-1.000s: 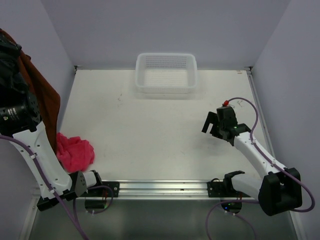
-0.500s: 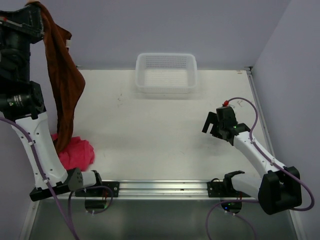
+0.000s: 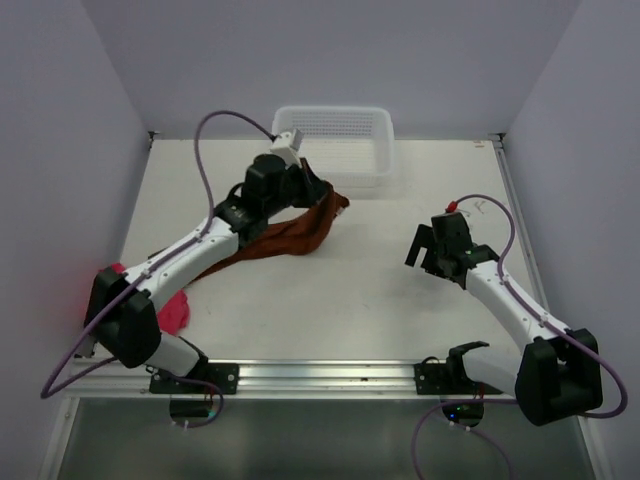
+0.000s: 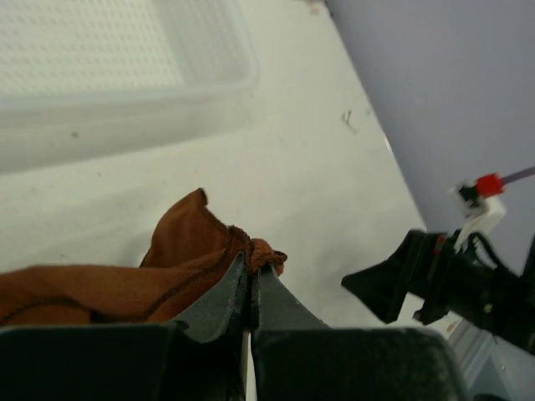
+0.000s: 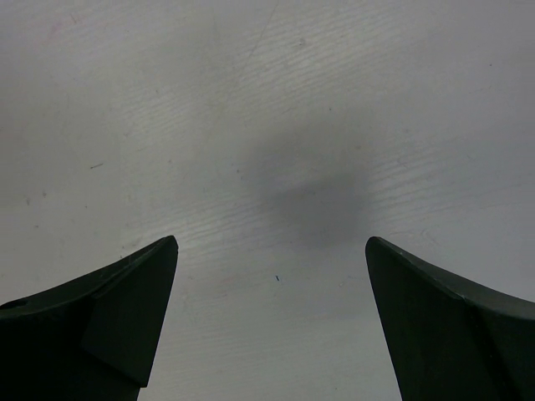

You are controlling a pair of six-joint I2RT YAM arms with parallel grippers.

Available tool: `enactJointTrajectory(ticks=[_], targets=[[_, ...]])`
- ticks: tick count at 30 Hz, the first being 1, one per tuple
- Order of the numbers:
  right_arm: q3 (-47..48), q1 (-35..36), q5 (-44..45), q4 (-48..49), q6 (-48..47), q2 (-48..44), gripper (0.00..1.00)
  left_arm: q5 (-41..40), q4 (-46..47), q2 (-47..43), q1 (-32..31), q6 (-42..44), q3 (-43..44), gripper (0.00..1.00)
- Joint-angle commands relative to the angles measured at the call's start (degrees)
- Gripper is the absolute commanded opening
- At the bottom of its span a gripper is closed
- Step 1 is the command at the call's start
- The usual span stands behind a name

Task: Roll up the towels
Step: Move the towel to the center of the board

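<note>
A brown towel (image 3: 285,236) lies stretched across the table's middle-left, from the left edge up toward the basket. My left gripper (image 3: 318,192) is shut on its far corner; in the left wrist view the jaws pinch the bunched brown corner (image 4: 257,253) at their tips (image 4: 252,269). A pink towel (image 3: 172,312) lies crumpled near the left front, partly hidden behind the left arm. My right gripper (image 3: 425,250) is open and empty over bare table at the right; in the right wrist view its fingertips (image 5: 272,242) stand wide apart.
A white mesh basket (image 3: 333,145) stands at the back centre, just beyond the left gripper, and shows in the left wrist view (image 4: 109,75). Walls close in the table on the left, back and right. A metal rail (image 3: 320,374) runs along the front edge.
My left arm swung down from high at the left and carried the brown towel across to the table's middle, laying it out toward the basket. The right arm has not moved.
</note>
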Motion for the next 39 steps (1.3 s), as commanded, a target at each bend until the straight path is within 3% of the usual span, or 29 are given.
enactJointTrajectory(ticks=[1, 4, 6, 7, 10, 13, 18, 25, 34, 39], targets=[[2.60, -0.18, 4.20, -2.30, 0.29, -1.33, 0.99, -1.41, 13.51, 3.50, -5.29, -3.31, -4.37, 0.00], [2.25, -0.27, 8.50, -3.88, 2.04, -3.70, 0.99, 0.62, 14.94, 9.12, -8.99, -3.85, -3.60, 0.03], [2.51, -0.35, 10.79, -5.45, 3.36, -4.76, 0.99, 2.11, 15.03, 11.60, -10.49, -3.50, -1.41, 0.31], [2.60, -0.44, 12.19, -5.72, 3.71, -5.89, 0.99, 4.47, 15.12, 13.53, -11.71, -2.19, 0.43, 0.54], [2.51, -0.44, 12.47, -5.73, 4.68, -7.31, 0.99, 4.93, 12.15, 14.86, -13.82, 1.14, 3.25, 0.76], [1.90, -0.53, 10.72, -4.32, 5.47, -8.36, 0.99, 5.02, 10.30, 13.55, -14.62, 3.96, 2.82, 0.92], [1.10, -0.44, 3.08, -0.38, 6.26, -7.32, 0.96, -1.38, 2.21, 9.16, -14.54, 8.97, 1.86, 0.96], [-4.87, -0.44, -14.94, 15.09, 11.62, -5.39, 0.90, -22.56, -7.63, -6.83, -14.10, 14.34, -8.42, 1.00], [2.24, 0.87, -16.02, 20.55, 25.07, 7.97, 0.67, -40.57, -17.66, -18.69, -12.25, 21.01, -10.53, 1.00], [12.25, 5.09, -12.49, 14.50, 27.62, 16.58, 0.50, -44.99, -21.16, -22.13, -12.25, 22.34, -12.56, 1.00]])
